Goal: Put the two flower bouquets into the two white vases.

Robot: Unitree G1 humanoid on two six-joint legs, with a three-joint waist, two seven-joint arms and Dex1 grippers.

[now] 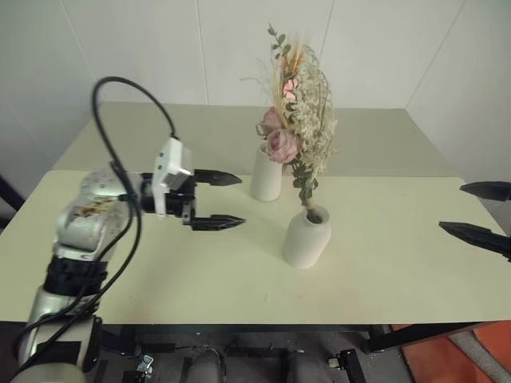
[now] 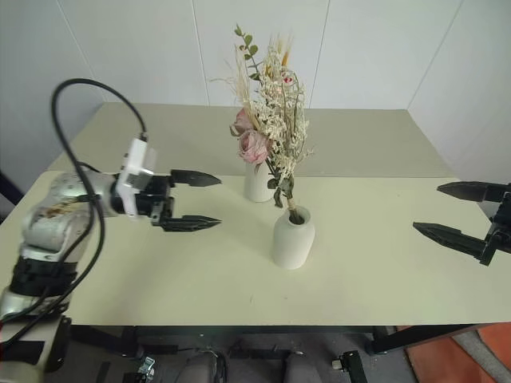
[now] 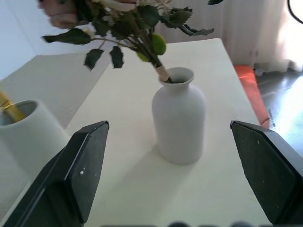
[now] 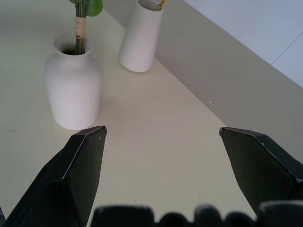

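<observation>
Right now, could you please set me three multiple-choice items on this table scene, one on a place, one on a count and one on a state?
1. Where does the matte white rounded bottle vase stand relative to the tall white cylinder vase?
A. nearer the robot
B. farther from the robot
C. on top of it

2. How many white vases stand on the pale table?
A. one
B. two
C. three

3. What is the state of the left gripper?
A. fingers apart, empty
B. shut on a stem
C. gripping a vase

Answers: 1 A, it sits closer to the table's front edge. 2 B, only the bottle and cylinder appear. 3 A, its black fingers stand spread with nothing between them.
</observation>
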